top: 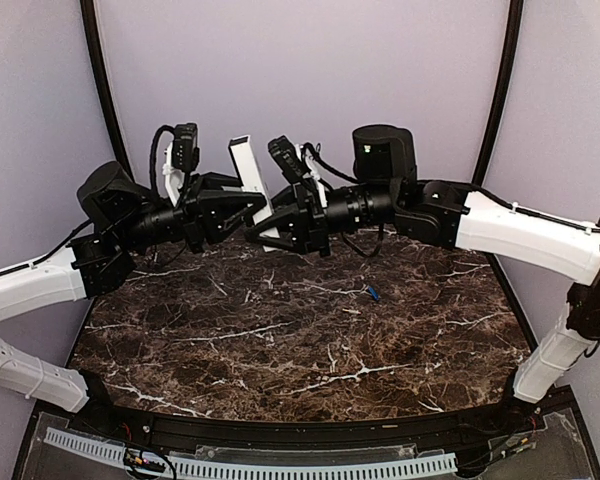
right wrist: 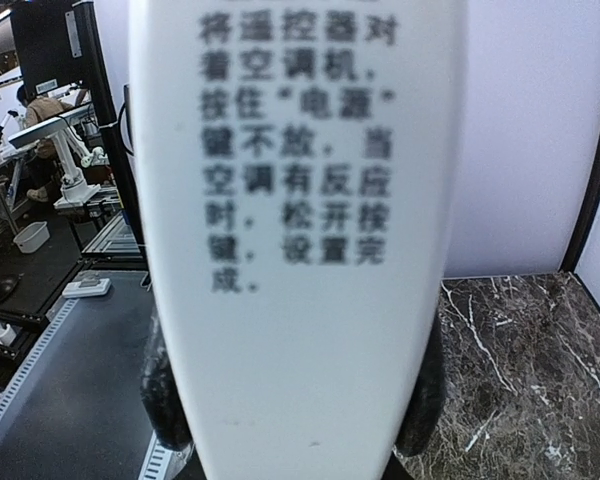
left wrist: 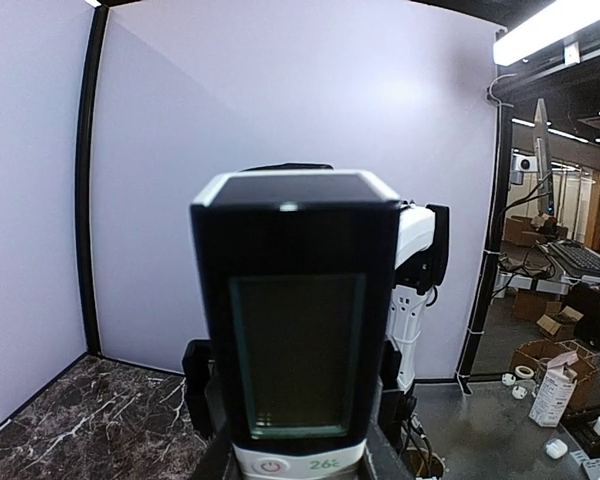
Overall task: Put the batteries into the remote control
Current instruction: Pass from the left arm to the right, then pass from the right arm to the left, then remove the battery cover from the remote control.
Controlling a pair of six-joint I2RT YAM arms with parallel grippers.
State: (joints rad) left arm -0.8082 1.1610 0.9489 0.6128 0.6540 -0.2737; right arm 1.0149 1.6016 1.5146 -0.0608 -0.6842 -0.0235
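The remote control (top: 248,160) is a slim white bar held upright above the back of the table, between the two arms. My left gripper (top: 242,208) is shut on it from the left. In the left wrist view the remote control's (left wrist: 295,330) dark screen and power button face the camera, with black fingers (left wrist: 198,385) on both sides. My right gripper (top: 275,222) clamps it from the right. The right wrist view shows its white back (right wrist: 295,330) with printed Chinese text and dark pads (right wrist: 422,395) pressed to its edges. One small blue battery (top: 372,293) lies on the table, right of centre.
The dark marble table (top: 280,350) has black frame posts (top: 102,80) at its back corners and a lilac wall behind. A white perforated cable strip (top: 280,467) runs along the near edge. Boxes and clutter (left wrist: 555,385) lie off the table's side.
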